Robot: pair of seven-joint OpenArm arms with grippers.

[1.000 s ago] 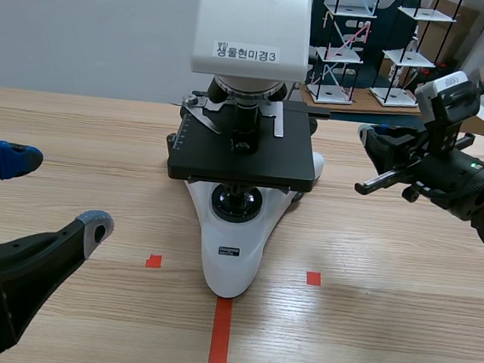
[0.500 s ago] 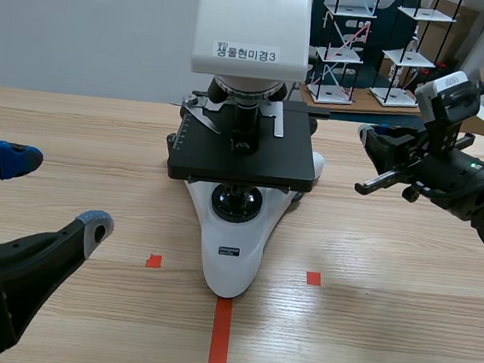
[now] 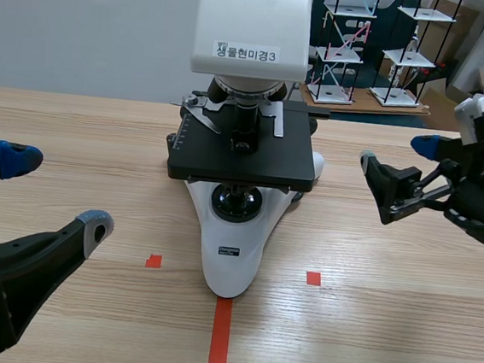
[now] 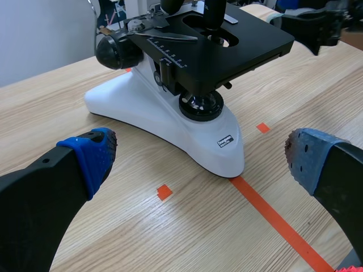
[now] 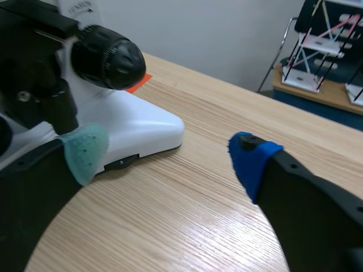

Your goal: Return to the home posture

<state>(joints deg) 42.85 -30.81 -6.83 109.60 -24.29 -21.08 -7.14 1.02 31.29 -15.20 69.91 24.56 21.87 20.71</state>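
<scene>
Where legible, microscope (image 3: 242,160) label (image 3: 247,53) "생물현미경3".

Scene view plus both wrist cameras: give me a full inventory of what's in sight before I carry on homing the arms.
Microscope: one, white body with black stage, table centre, between the two grippers.
Table: one, light wood, under everything.
Tape marks: one line and two squares, orange-red, on the table by the microscope's foot.
Rack models: several, white frames, on a low surface beyond the table.
Left gripper: one, black, open, left of the microscope.
Right gripper: one, black, open, right of the stage, holding nothing.
</scene>
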